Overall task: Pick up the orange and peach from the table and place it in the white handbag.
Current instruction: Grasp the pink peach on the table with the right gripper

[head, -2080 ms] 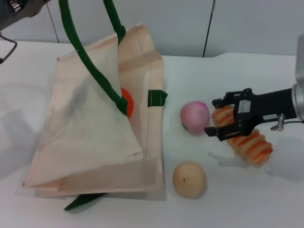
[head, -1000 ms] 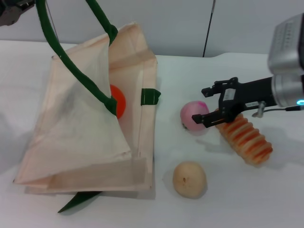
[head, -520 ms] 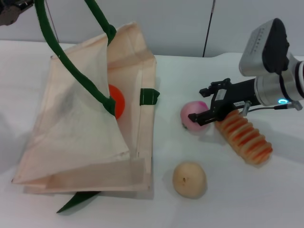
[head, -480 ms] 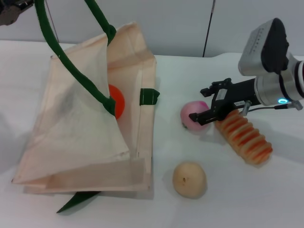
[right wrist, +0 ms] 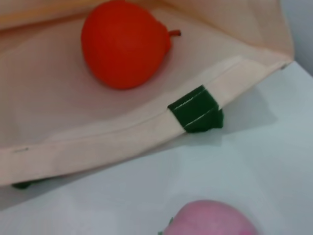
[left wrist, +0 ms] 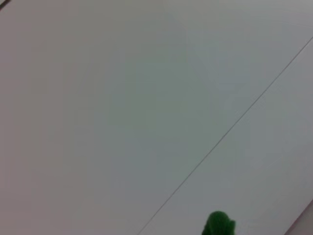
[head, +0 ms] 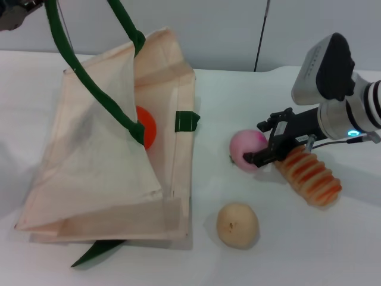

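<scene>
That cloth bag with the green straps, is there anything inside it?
Yes. An orange lies inside the cloth bag, just within its open mouth. The bag's upper flap covers the rest of the inside, so anything deeper cannot be seen. The pink peach is outside, on the table.

The right arm (head: 333,71) is silver-grey with a dark cap. A cyan light glows by its wrist. Its right gripper (head: 266,143) is black.

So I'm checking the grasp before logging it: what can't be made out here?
- Right hand: head view doesn't settle whether it grips the peach.
- Left hand: cut off by the head view's corner.
- Orange: half hidden by the bag strap in head view.
</scene>
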